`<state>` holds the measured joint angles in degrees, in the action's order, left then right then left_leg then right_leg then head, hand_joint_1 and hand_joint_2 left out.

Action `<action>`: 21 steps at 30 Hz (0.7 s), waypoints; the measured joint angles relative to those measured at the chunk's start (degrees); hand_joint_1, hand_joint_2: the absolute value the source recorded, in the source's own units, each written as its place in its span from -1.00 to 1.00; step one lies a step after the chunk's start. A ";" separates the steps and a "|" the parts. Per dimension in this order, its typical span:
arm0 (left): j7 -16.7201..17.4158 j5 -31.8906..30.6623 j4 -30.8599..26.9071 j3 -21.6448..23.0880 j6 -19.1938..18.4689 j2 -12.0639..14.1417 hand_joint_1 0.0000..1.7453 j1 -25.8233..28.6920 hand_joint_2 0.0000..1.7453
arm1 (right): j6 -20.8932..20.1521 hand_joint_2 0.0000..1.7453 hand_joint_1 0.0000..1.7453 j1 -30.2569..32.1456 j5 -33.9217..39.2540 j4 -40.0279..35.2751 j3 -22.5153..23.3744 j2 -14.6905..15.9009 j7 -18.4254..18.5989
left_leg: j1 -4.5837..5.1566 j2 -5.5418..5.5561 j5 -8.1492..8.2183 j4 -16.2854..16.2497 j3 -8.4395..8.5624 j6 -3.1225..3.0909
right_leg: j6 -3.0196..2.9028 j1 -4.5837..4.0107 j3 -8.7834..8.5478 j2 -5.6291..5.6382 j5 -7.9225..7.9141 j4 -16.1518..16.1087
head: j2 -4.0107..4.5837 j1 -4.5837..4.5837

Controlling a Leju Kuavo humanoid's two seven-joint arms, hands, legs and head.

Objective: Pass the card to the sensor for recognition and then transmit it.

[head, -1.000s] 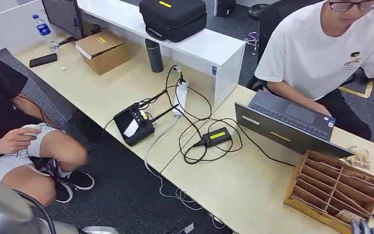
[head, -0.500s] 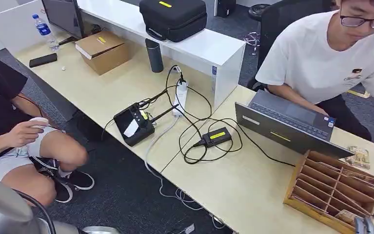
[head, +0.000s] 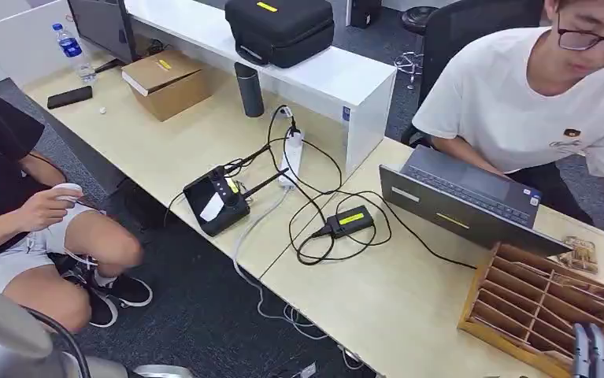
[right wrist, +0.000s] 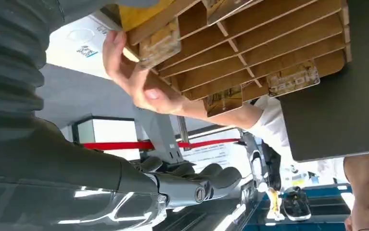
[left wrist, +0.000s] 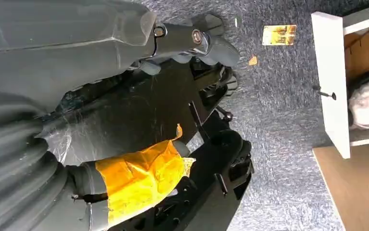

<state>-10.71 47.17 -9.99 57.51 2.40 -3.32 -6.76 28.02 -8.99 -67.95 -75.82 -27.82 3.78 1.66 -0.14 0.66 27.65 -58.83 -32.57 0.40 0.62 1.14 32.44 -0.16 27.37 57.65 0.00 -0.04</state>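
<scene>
A wooden card rack (head: 519, 311) stands on the table at the near right, with cards (right wrist: 159, 44) in several of its slots. My right hand (head: 598, 358) is at the rack's near corner, fingers (right wrist: 206, 179) stretched out and holding nothing. A person's hand (right wrist: 139, 79) reaches to the rack beside it and touches a card at the rack's edge. The black power adapter (head: 351, 220) with a yellow label lies mid-table among cables, well left of the rack. My left hand (left wrist: 199, 41) hangs over the floor and holds nothing.
An open laptop (head: 464, 201) sits behind the rack, with the person in white (head: 535, 94) seated at it. A black controller (head: 216, 203), a power strip (head: 290, 156) and looped cables lie left of the power adapter. Another person (head: 23, 220) sits at the far left.
The person in white has leaned forward and brought a hand down to the rack. My right hand has risen a little further into the head view at the rack's corner.
</scene>
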 joint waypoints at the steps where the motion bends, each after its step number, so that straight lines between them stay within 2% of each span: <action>1: 0.00 0.00 0.00 0.15 0.00 0.00 -1.00 -0.04 1.00 | 0.00 1.00 -1.00 -0.02 0.00 0.17 -0.07 -0.17 0.00 | 0.00 0.00 0.00 0.00 0.00 0.00 | 0.00 0.00 0.00 0.00 0.00 0.00 | 0.00 0.00; 15: 0.09 -0.17 0.00 0.28 -0.02 -0.24 -1.00 -0.31 1.00 | 0.17 1.00 -1.00 -0.40 0.17 2.34 -0.26 -0.46 0.00 | 0.00 0.00 0.00 -0.01 -0.01 0.00 | 0.00 0.00 0.00 0.00 0.00 0.00 | 0.00 0.00; 21: 0.35 -0.35 0.00 0.57 -0.11 -0.26 -1.00 -0.43 1.00 | 0.20 1.00 -1.00 -1.45 -0.24 5.57 -0.39 -0.63 0.61 | 0.00 0.00 0.00 -0.01 -0.01 0.00 | 0.00 0.00 0.00 0.00 0.00 0.00 | 0.00 0.00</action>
<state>-10.36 46.82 -9.99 58.07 2.30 -3.58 -7.19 28.22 -10.44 -68.19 -70.25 -28.22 3.15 2.27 -0.14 0.66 27.65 -58.83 -32.58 0.40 0.62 1.15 32.44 -0.16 27.37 57.65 0.00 -0.04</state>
